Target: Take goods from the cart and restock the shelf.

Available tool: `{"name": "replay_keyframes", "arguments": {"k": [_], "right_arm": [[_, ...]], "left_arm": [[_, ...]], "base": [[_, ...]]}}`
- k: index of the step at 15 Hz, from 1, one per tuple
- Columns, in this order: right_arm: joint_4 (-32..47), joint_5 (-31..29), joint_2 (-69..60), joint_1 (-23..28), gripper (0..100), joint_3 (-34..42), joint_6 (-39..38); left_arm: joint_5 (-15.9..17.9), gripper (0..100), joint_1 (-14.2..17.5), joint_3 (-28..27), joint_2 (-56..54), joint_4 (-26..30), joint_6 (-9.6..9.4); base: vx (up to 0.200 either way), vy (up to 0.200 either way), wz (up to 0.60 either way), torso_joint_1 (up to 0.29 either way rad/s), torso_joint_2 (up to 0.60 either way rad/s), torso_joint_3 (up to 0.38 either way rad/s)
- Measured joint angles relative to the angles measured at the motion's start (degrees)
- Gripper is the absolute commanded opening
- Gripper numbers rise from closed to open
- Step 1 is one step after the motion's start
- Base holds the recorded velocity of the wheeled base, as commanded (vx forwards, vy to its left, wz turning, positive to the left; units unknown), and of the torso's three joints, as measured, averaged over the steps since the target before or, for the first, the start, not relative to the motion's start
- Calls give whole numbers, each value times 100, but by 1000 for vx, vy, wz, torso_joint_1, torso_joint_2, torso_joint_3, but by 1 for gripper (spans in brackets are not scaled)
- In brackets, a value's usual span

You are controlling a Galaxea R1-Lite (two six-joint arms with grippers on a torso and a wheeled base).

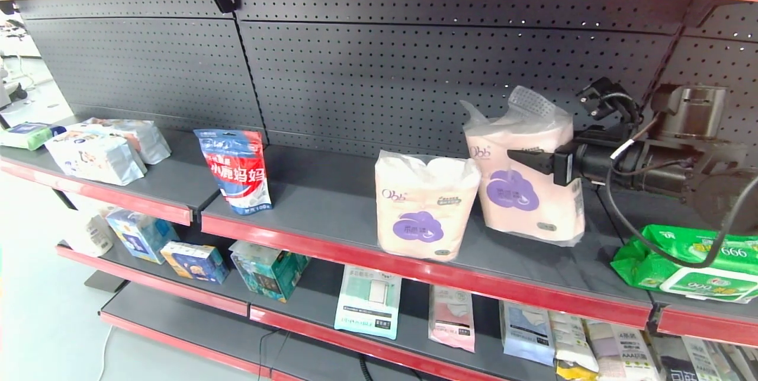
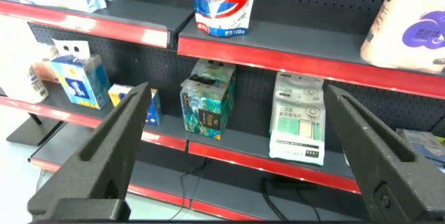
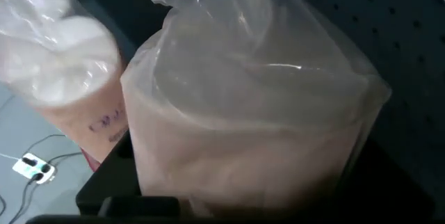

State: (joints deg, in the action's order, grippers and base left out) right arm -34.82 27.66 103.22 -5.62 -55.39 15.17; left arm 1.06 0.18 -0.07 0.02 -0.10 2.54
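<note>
One pink toilet paper pack with purple marks stands on the middle shelf [image 1: 331, 197], and my right gripper holds a second one in the air. The first pack [image 1: 423, 203] stands at the shelf's front edge. The second pack [image 1: 527, 197] hangs above the shelf, to the right of it, leaning slightly. My right gripper [image 1: 533, 159] comes in from the right and is shut on the second pack; one black finger crosses its front. In the right wrist view this pack [image 3: 257, 113] sits between the dark fingers [image 3: 111, 182], with the other pack [image 3: 62, 64] beside it. My left gripper [image 2: 236, 92] hangs open and holds nothing, facing the lower shelves.
A blue and red bag [image 1: 237, 170] stands left of the packs, and silver-wrapped packs [image 1: 98, 156] lie farther left. Green wipes [image 1: 693, 262] lie on the shelf at the right. Boxes [image 2: 207, 99] and flat packets [image 2: 299, 120] line the lower shelf. A red shelf edge runs overhead.
</note>
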Motion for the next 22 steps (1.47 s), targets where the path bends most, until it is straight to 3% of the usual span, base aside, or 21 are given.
{"name": "replay_keyframes", "arguments": {"k": [10, 17, 22], "right_arm": [[-1724, 1941, 1779, -151, 0, -1009, -204], [-2253, 2215, 2470, -289, 0, -1235, 254], [-2185, 2220, 2636, 33, 0, -1053, 558]], "left_arm": [[0, 100, -2, 0, 0, 2, 0], [-2, 100, 0, 0, 0, 0, 0], [0, 100, -2, 0, 0, 2, 0]], "base": [[0, 0, 0, 0, 0, 0], [0, 0, 0, 0, 0, 0], [0, 0, 0, 0, 0, 0]]}}
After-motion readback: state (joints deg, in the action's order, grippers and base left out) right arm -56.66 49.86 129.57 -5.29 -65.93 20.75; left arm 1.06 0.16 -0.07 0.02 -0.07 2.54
